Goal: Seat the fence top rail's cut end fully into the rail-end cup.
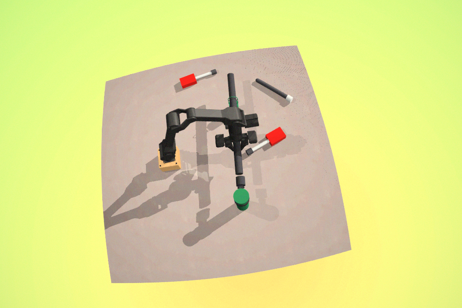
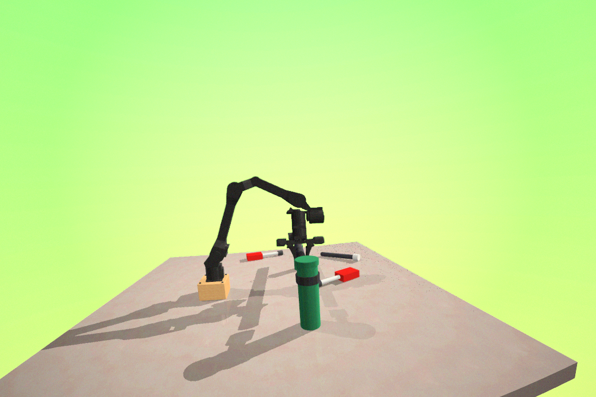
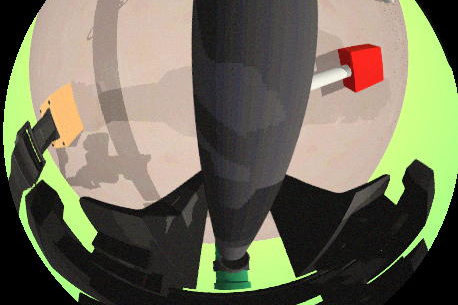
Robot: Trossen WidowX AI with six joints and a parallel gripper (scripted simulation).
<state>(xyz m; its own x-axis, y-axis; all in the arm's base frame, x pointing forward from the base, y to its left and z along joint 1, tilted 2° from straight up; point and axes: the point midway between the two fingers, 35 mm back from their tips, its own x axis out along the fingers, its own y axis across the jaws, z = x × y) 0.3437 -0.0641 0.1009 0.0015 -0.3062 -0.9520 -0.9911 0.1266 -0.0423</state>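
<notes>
The dark fence top rail (image 1: 231, 85) (image 3: 255, 61) runs lengthwise above the table, through the green wire loop cap (image 1: 232, 97). My gripper (image 1: 235, 147) (image 2: 300, 252) (image 3: 235, 174) points down and is shut on the rail between the loop cap and the big post. The dark rail-end cup (image 1: 240, 181) (image 3: 232, 264) sits on the far side of the green post (image 2: 310, 304). A narrow gap shows in the top view between the rail's cut end and the cup's mouth; the two look roughly in line. The black brace band (image 2: 307, 278) is up near the post cap (image 1: 241, 196) (image 2: 306, 263).
A red-headed mallet (image 1: 275, 136) (image 2: 346, 274) (image 3: 361, 67) lies right of the rail, its handle end close to it. Another red-headed mallet (image 1: 188, 80) (image 2: 254, 256) lies far left. A dark bar with a white end (image 1: 273, 88) (image 2: 338, 255) lies far right. The arm's wooden base (image 1: 169, 166) (image 2: 212, 291) stands left.
</notes>
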